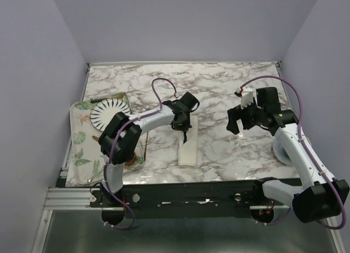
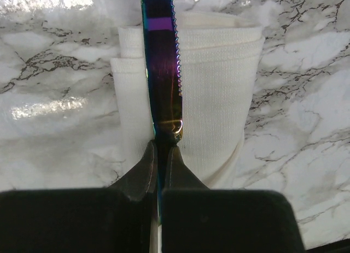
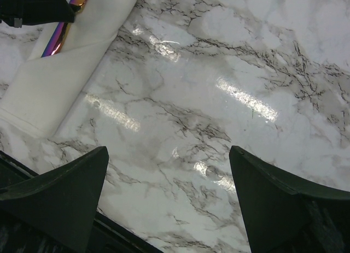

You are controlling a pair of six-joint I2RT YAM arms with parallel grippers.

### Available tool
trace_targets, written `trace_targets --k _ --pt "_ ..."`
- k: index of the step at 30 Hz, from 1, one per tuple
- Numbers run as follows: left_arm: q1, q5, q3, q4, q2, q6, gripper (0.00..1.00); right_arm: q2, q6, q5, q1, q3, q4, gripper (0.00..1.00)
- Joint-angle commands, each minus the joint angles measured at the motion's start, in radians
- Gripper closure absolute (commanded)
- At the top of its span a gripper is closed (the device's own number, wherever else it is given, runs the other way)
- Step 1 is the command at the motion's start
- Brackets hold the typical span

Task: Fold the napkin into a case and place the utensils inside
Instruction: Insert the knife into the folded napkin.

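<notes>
Since the napkin [image 1: 187,153] already lies as a narrow folded case at the middle of the marble table [image 1: 229,83], folding appears done; filling it is what remains. The purple-blue utensil [image 2: 162,72] runs lengthwise over the cloth, pinched between the narrow-clamped fingers of the left gripper [image 2: 162,154]. Whether its far end has entered the pocket cannot be told. No second utensil is at the case. The left arm reaches forward, wrist bent down over the case. The right gripper [image 1: 236,122] hovers well apart to the right, fingers spread wide.
</notes>
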Motion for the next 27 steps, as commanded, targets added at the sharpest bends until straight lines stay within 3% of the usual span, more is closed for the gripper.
trace_targets --k 1,18,20,24,27 --pt "-0.022 0.006 -0.032 -0.005 -0.071 -0.036 1.00 -0.032 -0.003 -0.021 -0.008 -0.017 -0.029 0.00" --pt "-0.077 0.041 -0.182 -0.004 -0.183 -0.097 1.00 -0.084 0.000 -0.044 -0.006 -0.060 -0.029 0.00" --pt "-0.082 0.045 -0.198 -0.004 -0.191 -0.103 0.93 -0.090 0.000 -0.047 -0.008 -0.063 -0.029 0.00" --pt "-0.080 0.006 -0.178 -0.037 -0.200 -0.065 0.63 -0.105 0.000 -0.045 -0.008 -0.068 -0.032 0.00" --pt "-0.060 -0.023 -0.132 -0.082 -0.200 0.002 0.59 -0.107 0.000 -0.047 -0.008 -0.068 -0.031 0.00"
